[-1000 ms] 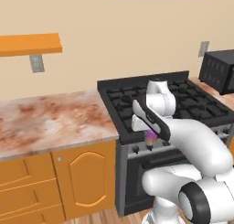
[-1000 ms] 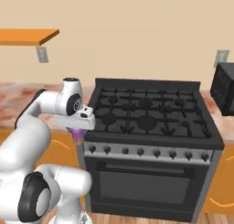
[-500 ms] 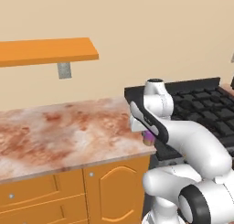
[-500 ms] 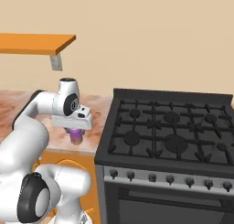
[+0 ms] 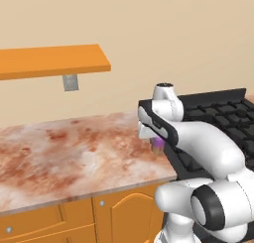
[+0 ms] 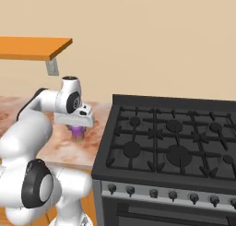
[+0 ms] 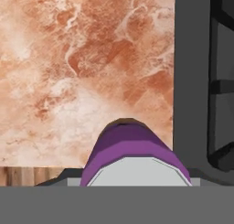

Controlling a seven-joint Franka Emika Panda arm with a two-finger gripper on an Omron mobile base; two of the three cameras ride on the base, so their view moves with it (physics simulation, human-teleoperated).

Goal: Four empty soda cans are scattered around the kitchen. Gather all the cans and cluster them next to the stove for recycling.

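The purple can [image 6: 77,132] hangs upright in our gripper [image 6: 77,129], whose jaws are closed on it, just above the reddish marble counter [image 5: 64,152] and close beside the stove [image 6: 175,146]. We see orange cabinets [image 5: 74,219] under the counter, an orange shelf [image 5: 49,61] on the beige wall [image 5: 149,33], and plank floor [image 7: 18,176] past the counter's edge.

The base has driven left, so the counter [image 5: 74,152] fills more view, and also forward, bringing the can over it.
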